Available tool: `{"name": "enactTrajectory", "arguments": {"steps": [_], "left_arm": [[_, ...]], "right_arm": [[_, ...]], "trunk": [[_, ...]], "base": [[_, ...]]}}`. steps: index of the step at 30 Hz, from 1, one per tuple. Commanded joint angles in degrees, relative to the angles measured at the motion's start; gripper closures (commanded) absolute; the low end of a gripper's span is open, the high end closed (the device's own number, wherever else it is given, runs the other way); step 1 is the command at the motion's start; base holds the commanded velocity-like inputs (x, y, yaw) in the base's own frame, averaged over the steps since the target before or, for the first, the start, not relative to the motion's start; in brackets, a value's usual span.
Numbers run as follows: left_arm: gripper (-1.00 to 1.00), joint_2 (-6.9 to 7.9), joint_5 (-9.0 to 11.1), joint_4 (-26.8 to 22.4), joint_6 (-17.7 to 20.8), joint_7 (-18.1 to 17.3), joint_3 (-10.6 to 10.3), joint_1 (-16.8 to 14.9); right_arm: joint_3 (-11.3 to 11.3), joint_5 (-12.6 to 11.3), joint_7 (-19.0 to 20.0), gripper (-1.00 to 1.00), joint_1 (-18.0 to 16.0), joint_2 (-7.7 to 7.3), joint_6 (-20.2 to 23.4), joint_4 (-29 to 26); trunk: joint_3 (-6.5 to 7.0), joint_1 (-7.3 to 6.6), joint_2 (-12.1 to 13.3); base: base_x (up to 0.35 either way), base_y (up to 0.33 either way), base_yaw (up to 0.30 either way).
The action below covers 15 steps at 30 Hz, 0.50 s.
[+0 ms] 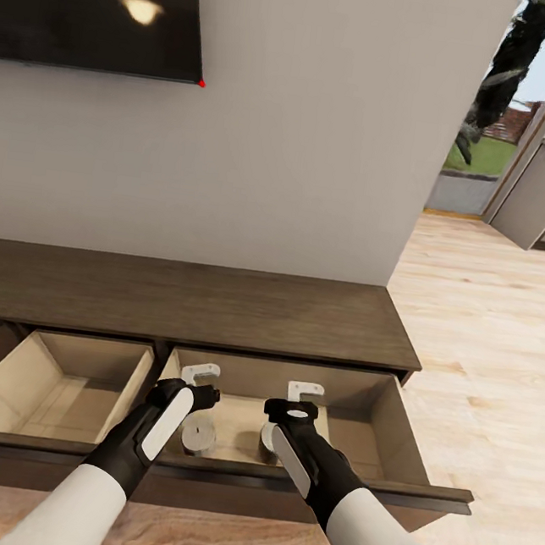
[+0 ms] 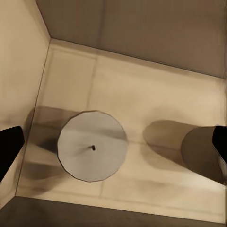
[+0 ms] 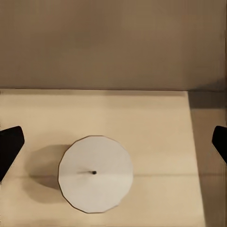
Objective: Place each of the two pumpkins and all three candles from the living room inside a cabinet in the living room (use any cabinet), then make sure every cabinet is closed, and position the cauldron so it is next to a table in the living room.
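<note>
The dark-brown cabinet (image 1: 217, 304) has two drawers pulled out. Two squat grey candles stand upright in the right drawer (image 1: 389, 436). My left gripper (image 1: 201, 375) hangs open above the left candle (image 1: 198, 436), whose wick top (image 2: 92, 145) lies between the spread fingertips (image 2: 9, 146) without touching them. The other candle (image 2: 201, 151) stands beside it. My right gripper (image 1: 305, 392) is open above the right candle (image 1: 266, 442), which is partly hidden by the arm in the head view. In the right wrist view that candle (image 3: 96, 173) stands free on the pale drawer floor.
The left drawer (image 1: 54, 382) also stands pulled out, showing beige walls. A dark TV (image 1: 101, 4) hangs on the wall above the cabinet. Wooden floor (image 1: 485, 350) runs to the right toward a glass door opening (image 1: 487, 120).
</note>
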Motion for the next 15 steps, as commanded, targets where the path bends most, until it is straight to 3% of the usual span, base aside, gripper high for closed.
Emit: {"name": "enactTrajectory", "arguments": {"steps": [1, 15], "left_arm": [[-1.0, 0.02, 0.6, -0.1, 0.1, 0.6, -0.1, 0.0], [-1.0, 0.06, 0.6, -0.1, 0.1, 0.6, -0.2, 0.0]], "right_arm": [[0.1, -0.3, -0.4, -1.0, 0.0, 0.0, 0.2, 0.0], [0.1, -0.3, -0.4, -1.0, 0.0, 0.0, 0.2, -0.1]], "trunk": [[0.18, -0.03, 0.0], [3.28, -0.39, 0.2]], "base": [[0.0, 0.0, 0.0], [0.0, 0.0, 0.0]]}}
